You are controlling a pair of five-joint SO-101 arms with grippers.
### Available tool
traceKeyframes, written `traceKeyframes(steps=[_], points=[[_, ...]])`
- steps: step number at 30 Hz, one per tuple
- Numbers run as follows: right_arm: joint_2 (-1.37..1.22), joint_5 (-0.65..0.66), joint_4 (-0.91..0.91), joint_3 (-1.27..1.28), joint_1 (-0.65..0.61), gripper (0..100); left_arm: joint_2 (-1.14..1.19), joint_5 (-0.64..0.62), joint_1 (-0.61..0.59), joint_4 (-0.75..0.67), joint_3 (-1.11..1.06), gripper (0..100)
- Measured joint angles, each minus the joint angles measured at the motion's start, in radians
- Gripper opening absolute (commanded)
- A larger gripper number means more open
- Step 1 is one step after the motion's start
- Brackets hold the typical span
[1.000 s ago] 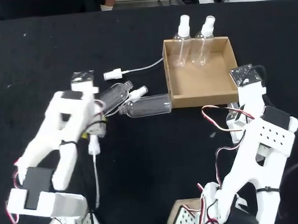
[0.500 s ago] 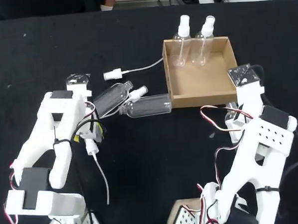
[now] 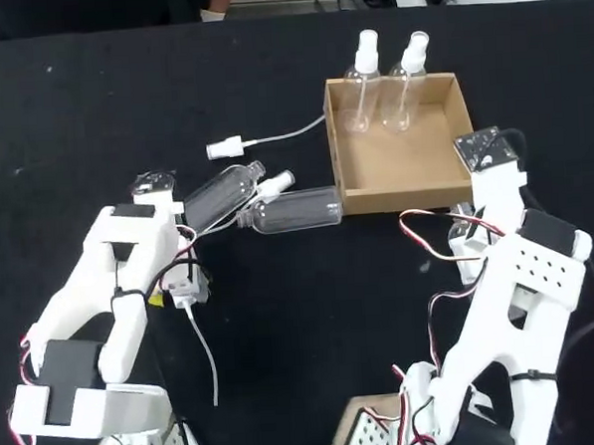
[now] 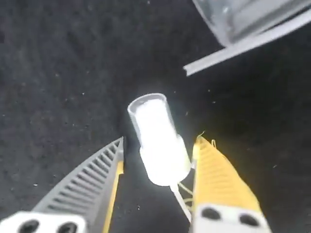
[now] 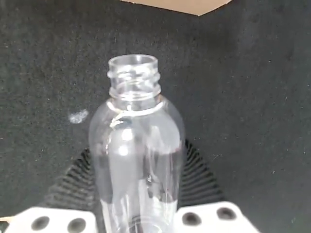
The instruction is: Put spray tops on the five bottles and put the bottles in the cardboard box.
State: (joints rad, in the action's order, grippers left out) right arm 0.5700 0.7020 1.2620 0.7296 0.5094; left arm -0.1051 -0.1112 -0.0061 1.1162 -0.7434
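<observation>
Spray top point(image 4: 158, 145) closer in, tube point(image 3: 204, 355) rearward

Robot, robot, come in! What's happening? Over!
Left pincer shut on spray top. Right pincer shut on uncapped bottle. Two topped bottles in cardboard box. Two loose bottles lying beside it.

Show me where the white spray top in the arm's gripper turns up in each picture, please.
High view: the spray top is in the left gripper, its tube trailing toward the arms' bases.
Left wrist view: the spray top is central, between that gripper's fingers.
Right wrist view: the right gripper holds an open bottle instead.
Shared landmark: the black table.
</observation>
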Motion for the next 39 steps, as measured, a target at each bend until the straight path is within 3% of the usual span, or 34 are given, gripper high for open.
traceKeyframes(steps=[4,14,19,23,28,34,39], points=[[0.0,0.0,0.0,0.0,0.0,1.1,0.0,0.0,0.018,0.002,0.012,3],[0.0,0.0,0.017,0.0,-0.003,1.1,0.002,0.04,0.023,0.005,0.026,3],[0.107,-0.074,0.112,-0.041,-0.078,1.1,-0.002,0.071,0.021,0.051,0.104,3],[0.284,-0.153,0.144,-0.046,-0.224,1.1,-0.103,0.071,-0.008,0.132,0.195,3],[0.433,-0.331,0.046,-0.003,-0.514,1.1,-0.307,0.071,-0.054,0.08,0.204,3],[0.443,-0.522,-0.313,0.143,-0.902,1.1,-0.534,-0.049,-0.064,-0.149,0.135,3],[0.443,-0.591,-0.681,0.361,-0.996,1.1,-0.681,-0.112,-0.064,-0.31,0.127,3]])
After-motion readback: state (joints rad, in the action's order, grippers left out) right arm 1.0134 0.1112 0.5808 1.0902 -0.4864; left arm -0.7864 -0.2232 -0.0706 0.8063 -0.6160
